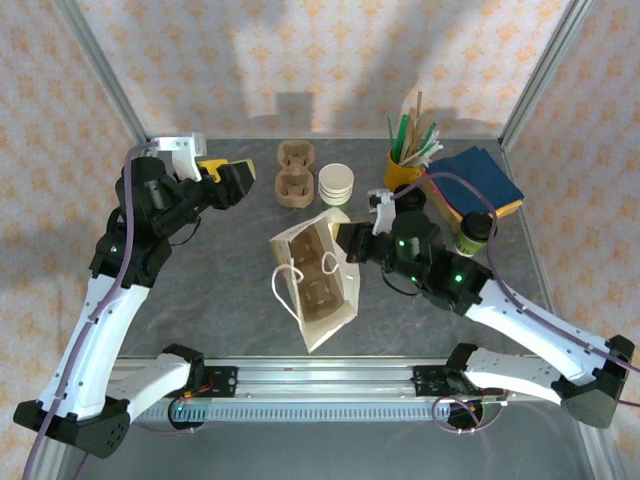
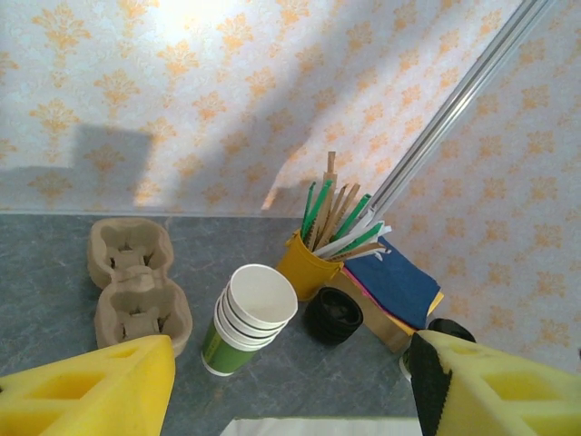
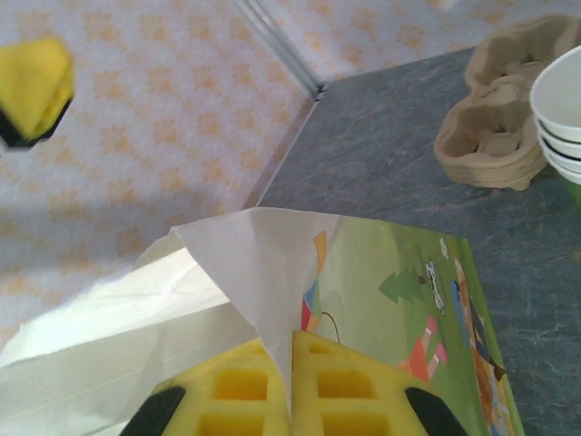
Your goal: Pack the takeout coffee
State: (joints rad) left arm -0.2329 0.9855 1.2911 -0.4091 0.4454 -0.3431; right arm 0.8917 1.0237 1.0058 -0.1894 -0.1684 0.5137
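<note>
The takeout coffee (image 1: pixel 474 232), a green-and-white cup with a black lid, stands at the right of the table beside the napkins; in the left wrist view just its lid (image 2: pixel 451 328) peeks out behind a finger. A white paper bag (image 1: pixel 315 280) stands open mid-table with a cardboard carrier inside. My right gripper (image 1: pixel 350 243) is shut on the bag's rim, and the paper (image 3: pixel 272 272) is pinched between its yellow pads (image 3: pixel 292 363). My left gripper (image 1: pixel 232 181) hovers open at the back left, its fingers (image 2: pixel 109 386) wide apart with nothing between them.
A stack of lidless cups (image 1: pixel 335 184) (image 2: pixel 247 318) stands behind the bag, next to brown cup carriers (image 1: pixel 296 173) (image 2: pixel 136 282). A black stack of lids (image 2: pixel 333 314), a yellow pot of stirrers (image 1: pixel 403 165) and blue napkins (image 1: pixel 480 180) sit at the back right.
</note>
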